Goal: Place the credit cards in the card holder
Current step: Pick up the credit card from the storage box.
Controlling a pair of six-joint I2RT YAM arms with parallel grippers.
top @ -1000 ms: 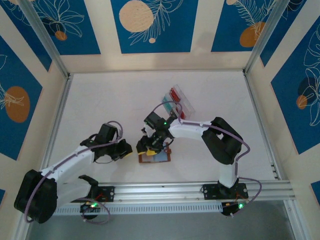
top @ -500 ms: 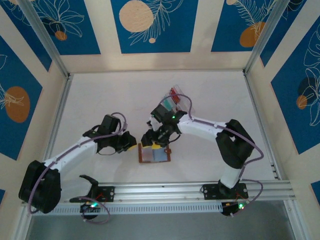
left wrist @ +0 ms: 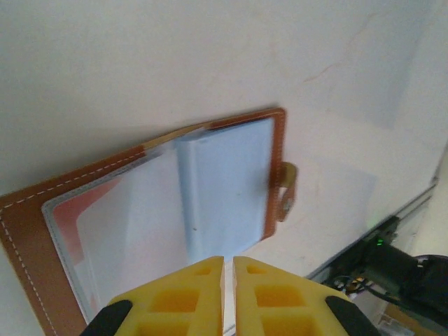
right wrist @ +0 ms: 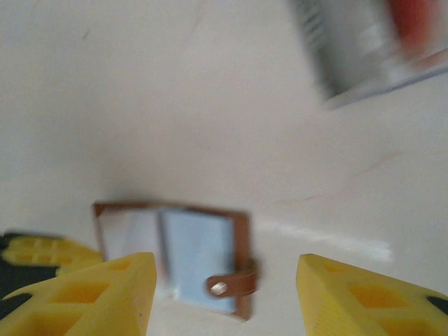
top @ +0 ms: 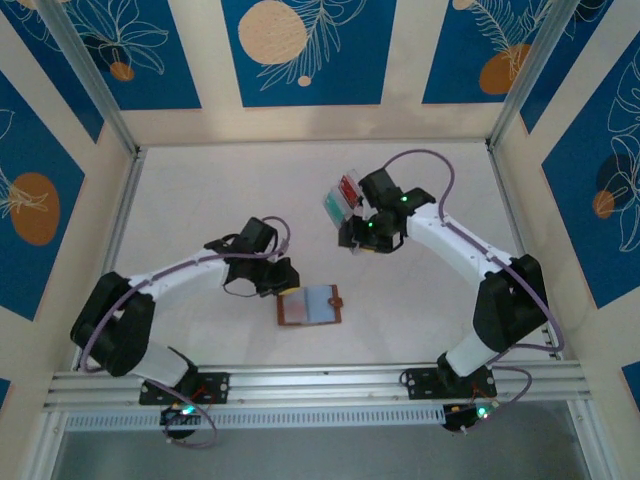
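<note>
Brown card holder open, tray blurred; left hand closed, empty; right hand spread, empty.

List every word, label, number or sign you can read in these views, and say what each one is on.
No text can be read.
card holder: plain leather and sleeves, no print to be seen.
cards in the clear tray: dark marks in the right wrist view, too blurred to read; too small to read from above.

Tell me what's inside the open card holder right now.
The card holder lies open. A red card shows through the clear sleeve on the side away from the snap tab. The middle flap is pale blue; anything beneath it is covered.
</note>
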